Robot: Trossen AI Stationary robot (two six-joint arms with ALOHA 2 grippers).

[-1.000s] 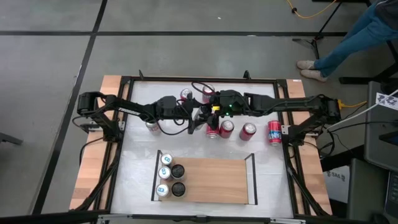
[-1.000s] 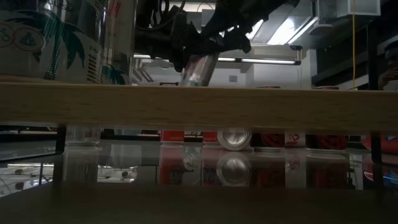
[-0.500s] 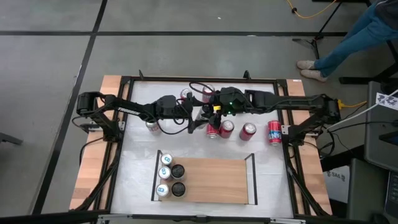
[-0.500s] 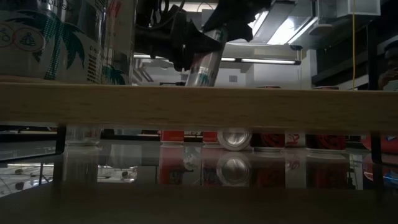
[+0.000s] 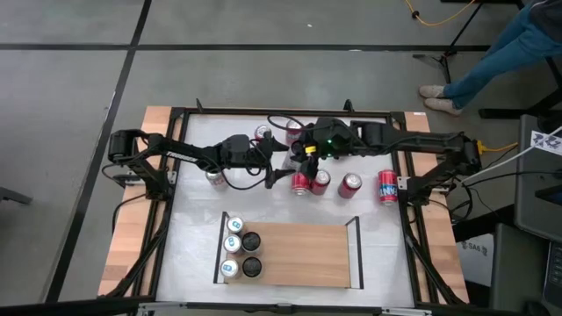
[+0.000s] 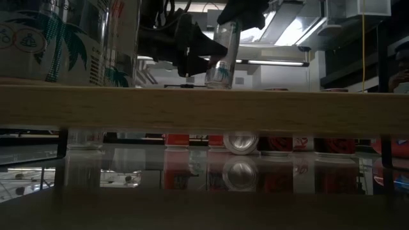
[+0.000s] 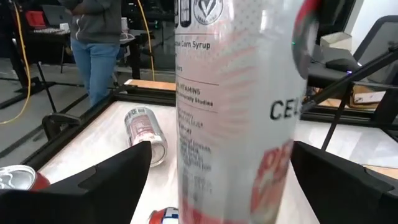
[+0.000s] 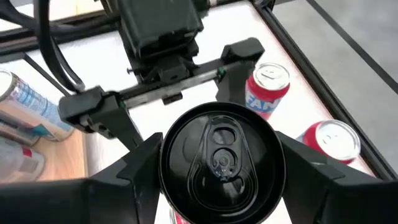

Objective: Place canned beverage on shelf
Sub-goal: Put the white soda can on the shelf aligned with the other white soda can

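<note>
Handover above the back of the table. The white can (image 7: 239,112) stands upright in the air between the 2 arms, clamped at its top by the right gripper (image 8: 217,180), whose fingers (image 8: 134,171) sit on either side of the black lid. The left gripper (image 5: 279,170) faces it with its fingers (image 7: 93,186) spread wide on either side of the can and not touching it.

Change over the last second: in the low view the can was tilted and gripped near the left arm's fingers; it is now vertical and slightly higher, and the left fingers have widened to their release stance. In the high view the right gripper has shifted a little toward the back of the table. Judged from this, the transfer from left to right is complete and the can is ready for carriage.

The shelf (image 5: 303,254), a light-wood panel with black end rails, lies at the near edge of the table, well apart from the held can. 5 cans (image 5: 241,254) already stand at its left end; the rest of the panel is bare.

Surface: a white tabletop (image 5: 198,219) in a black frame, with several red cans (image 5: 349,185) standing or lying near the middle and a pale can lying on its side (image 7: 144,134). Room: grey floor marked with dark lines; a person's legs (image 5: 492,61) show beyond the far right corner.
</note>
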